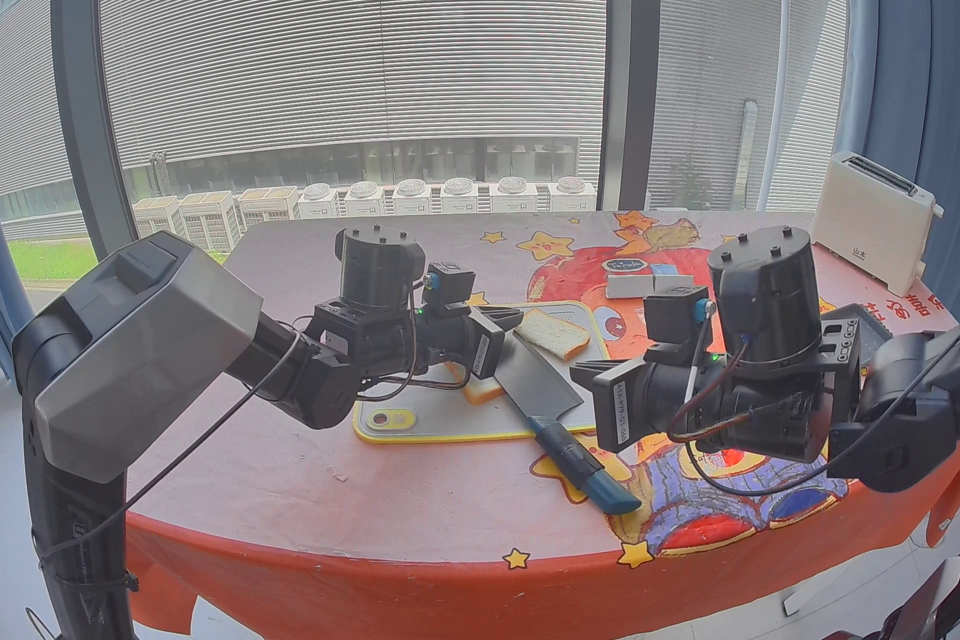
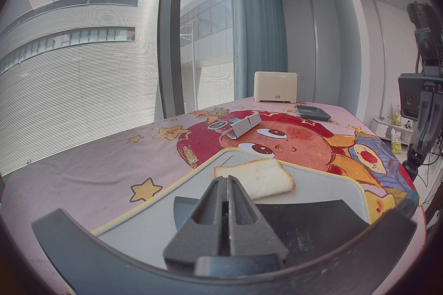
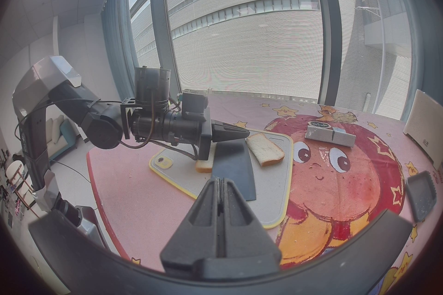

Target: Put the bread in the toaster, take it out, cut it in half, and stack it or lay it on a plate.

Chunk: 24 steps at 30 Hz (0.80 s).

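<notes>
**Left gripper point(image 2: 226, 180) shut and empty; plating looks next**

Its dark fingers are pressed together with nothing between them, above the grey, yellow-rimmed plastic cutting board point(image 1: 440, 420). The right gripper point(image 3: 221, 183) is also closed and empty, just beside the board's right edge.

Two pale, brown-crusted pieces of sliced bread lie on the board. One piece point(image 1: 552, 334) is at the far side, and the other point(image 1: 482, 389) is partly under the left gripper. The cutting looks done, so carrying the pieces to a plate is probably the step in hand.

To do it well, the jaws should open first, come down low and pinch a piece lightly by its edges, since soft bread will likely crush or tear.

A large cleaver with a dark grey blade and teal handle point(image 1: 545, 402) lies between the two pieces and is best steered around. The dark, shallow rectangular tray point(image 3: 421, 194), seemingly the plate, sits well apart on the right, so the right arm probably suits the far piece.

A cream box-shaped toaster point(image 1: 875, 217) stands at the far right corner. A small grey-and-white box point(image 1: 648, 284) beyond the board seems clear of the route.
</notes>
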Available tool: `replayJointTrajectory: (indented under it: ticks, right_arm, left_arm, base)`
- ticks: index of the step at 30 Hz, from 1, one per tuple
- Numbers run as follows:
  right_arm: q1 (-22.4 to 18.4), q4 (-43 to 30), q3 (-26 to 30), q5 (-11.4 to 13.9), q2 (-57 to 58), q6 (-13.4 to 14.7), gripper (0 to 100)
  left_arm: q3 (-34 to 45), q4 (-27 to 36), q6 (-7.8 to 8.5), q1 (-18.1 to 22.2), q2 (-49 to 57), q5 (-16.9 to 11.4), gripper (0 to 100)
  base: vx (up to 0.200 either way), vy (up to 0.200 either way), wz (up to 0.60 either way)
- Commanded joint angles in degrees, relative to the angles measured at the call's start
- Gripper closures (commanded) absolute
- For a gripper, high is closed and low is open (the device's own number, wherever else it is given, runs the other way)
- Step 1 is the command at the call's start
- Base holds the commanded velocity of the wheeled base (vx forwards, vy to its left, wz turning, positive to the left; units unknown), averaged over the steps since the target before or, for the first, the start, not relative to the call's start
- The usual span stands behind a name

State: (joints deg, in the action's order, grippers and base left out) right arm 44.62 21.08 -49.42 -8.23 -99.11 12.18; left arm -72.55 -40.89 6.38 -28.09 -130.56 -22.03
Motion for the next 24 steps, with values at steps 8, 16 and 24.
replayJointTrajectory:
  ticks: [8, 16, 24]
  right_arm:
    - [3.02, -0.69, 3.37, 0.05, 1.64, -1.72, 0]
    - [4.25, -1.13, 3.81, 0.05, -2.58, -1.46, 0]
    - [4.69, -0.16, 3.63, 0.05, -7.85, -1.28, 0]
  left_arm:
    - [3.02, 0.28, -1.28, 0.23, 15.34, -0.30, 100]
    - [11.55, 0.72, -1.19, 4.80, 27.03, -0.03, 100]
    - [16.82, 0.63, -0.84, 11.39, 34.32, -0.74, 100]
  base:
    - [0.000, 0.000, 0.00]
    - [0.000, 0.000, 0.00]
    - [0.000, 0.000, 0.00]
